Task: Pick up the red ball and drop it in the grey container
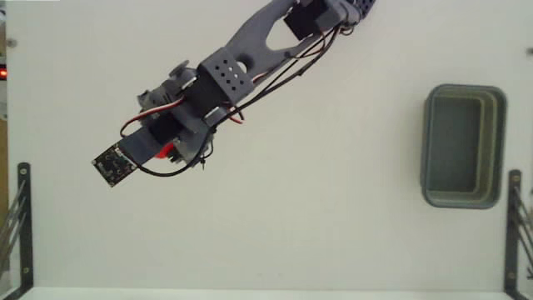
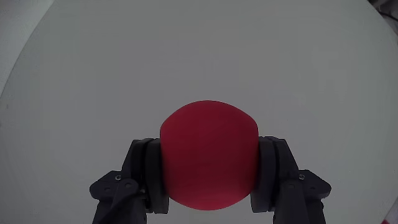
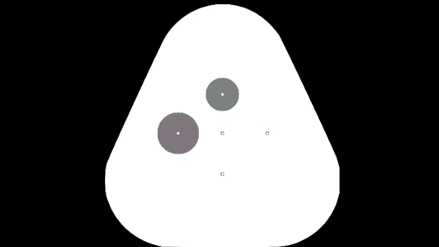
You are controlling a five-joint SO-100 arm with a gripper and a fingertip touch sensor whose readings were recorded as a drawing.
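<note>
Firmly clamped between both jaws, the red ball (image 2: 209,155) fills the gripper (image 2: 209,180) in the wrist view. Seen from the fixed view, the arm sits left of centre on the white table (image 1: 333,217); the grasp looks done, and next comes a carry right to the grey container (image 1: 463,146).
</note>
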